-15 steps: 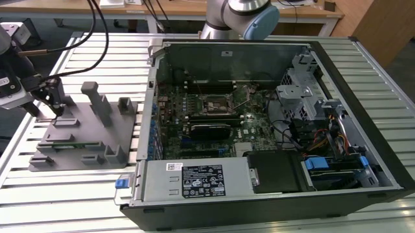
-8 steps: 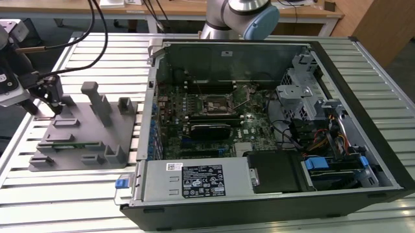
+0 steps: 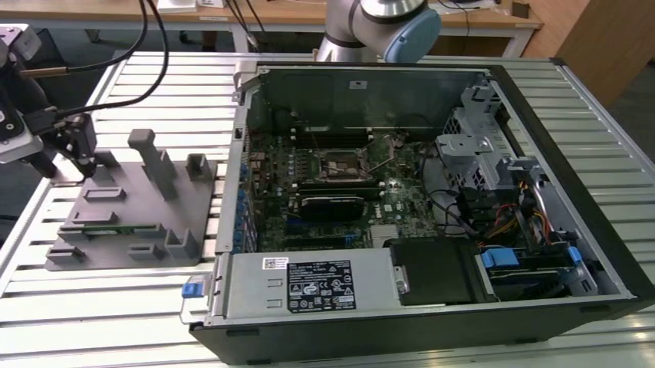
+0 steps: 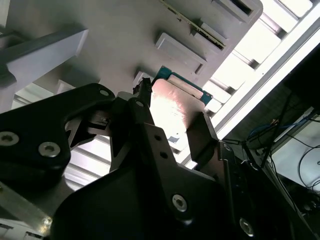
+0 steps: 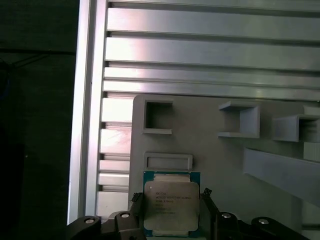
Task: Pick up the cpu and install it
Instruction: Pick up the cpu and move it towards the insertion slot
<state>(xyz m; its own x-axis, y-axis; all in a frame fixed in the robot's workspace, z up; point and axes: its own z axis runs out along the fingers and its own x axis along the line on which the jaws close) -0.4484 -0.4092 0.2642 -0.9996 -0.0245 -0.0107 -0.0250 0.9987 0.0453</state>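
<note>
The cpu (image 5: 171, 204) is a small square chip with a pale silver top and a green rim. It sits between my gripper's (image 5: 170, 196) two black fingers (image 5: 135, 200), which are shut on its opposite edges just above the grey fixture (image 5: 225, 165). The second wrist view has the cpu (image 4: 175, 102) from a low angle, clamped in the gripper (image 4: 172, 107). In the exterior view the gripper (image 3: 87, 162) hangs over the back corner of the fixture (image 3: 133, 222), on the exterior view's left. The empty socket (image 3: 338, 165) lies on the motherboard inside the open computer case (image 3: 573, 153).
Posts and blocks (image 3: 153, 161) rise from the fixture beside the gripper. The ribbed aluminium table (image 3: 103, 307) carries everything. A silver power supply box (image 3: 307, 285) and cables (image 3: 501, 222) fill the case's near and right parts. The arm's base (image 3: 379, 31) stands behind the case.
</note>
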